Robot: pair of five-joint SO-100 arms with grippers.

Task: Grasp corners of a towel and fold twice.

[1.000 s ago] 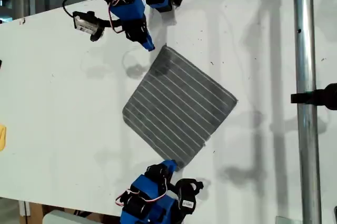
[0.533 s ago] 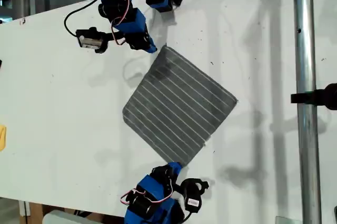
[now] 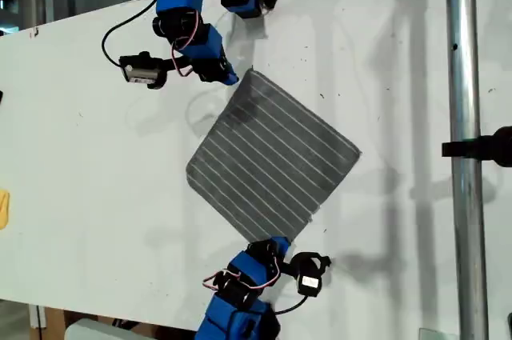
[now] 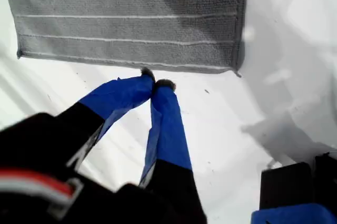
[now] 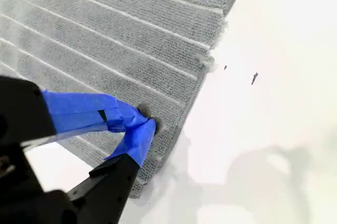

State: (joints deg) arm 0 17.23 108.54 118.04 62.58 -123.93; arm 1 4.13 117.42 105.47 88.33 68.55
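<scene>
The grey striped towel [image 3: 272,156] lies flat on the white table as a diamond. My first gripper [image 3: 230,78] [image 4: 156,83] is shut with nothing in it. Its tips rest on bare table just off the towel's [image 4: 126,18] edge, near the corner [image 3: 253,73] [image 4: 236,69] closest to the exterior view's top. My second gripper [image 3: 278,244] [image 5: 150,121] is shut, its tips resting on the towel [image 5: 105,34] just inside the edge. It sits near the corner [image 5: 138,192] closest to the exterior view's bottom. No cloth looks lifted.
A metal pole [image 3: 462,148] with a black clamp [image 3: 484,148] runs down the exterior view's right. A yellow object [image 3: 3,208] pokes in at that view's left edge. The table's edge [image 3: 80,14] slants across the top left there. Arm shadows fall on the table.
The second gripper has moved up and to the exterior view's right, onto the towel's lower corner. The first arm's wrist has swung slightly, its tips staying by the upper corner.
</scene>
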